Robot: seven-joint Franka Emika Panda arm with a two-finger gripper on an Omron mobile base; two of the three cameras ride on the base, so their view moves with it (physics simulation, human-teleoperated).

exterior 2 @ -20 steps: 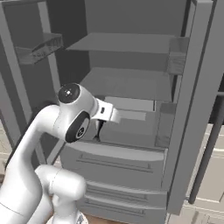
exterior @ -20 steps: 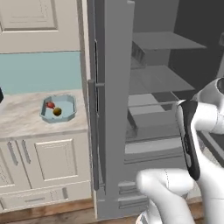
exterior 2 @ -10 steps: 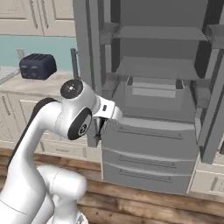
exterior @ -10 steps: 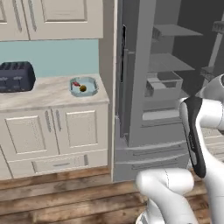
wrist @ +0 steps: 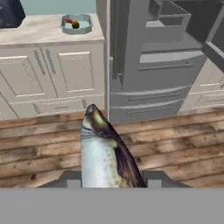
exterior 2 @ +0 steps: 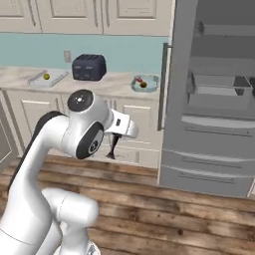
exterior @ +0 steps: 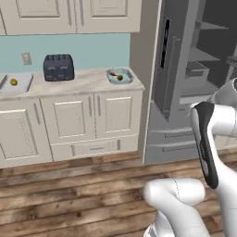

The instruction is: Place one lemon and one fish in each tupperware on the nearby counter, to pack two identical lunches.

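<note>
Wooden floor lies below the pincer [wrist: 107, 181], which is closed on a grey-brown fish [wrist: 104, 153] pointing ahead. Beyond it, on the beige table [wrist: 48, 29], sits the blue-grey tupperware [wrist: 77, 24] with a lemon and red fish; farther left, the flat grey tupperware [exterior: 17, 82] holds a lemon.

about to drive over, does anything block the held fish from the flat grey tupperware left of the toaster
Nothing visible does: the fish sits in the shut gripper over wood floor, and the flat tupperware lies open on the counter.
</note>
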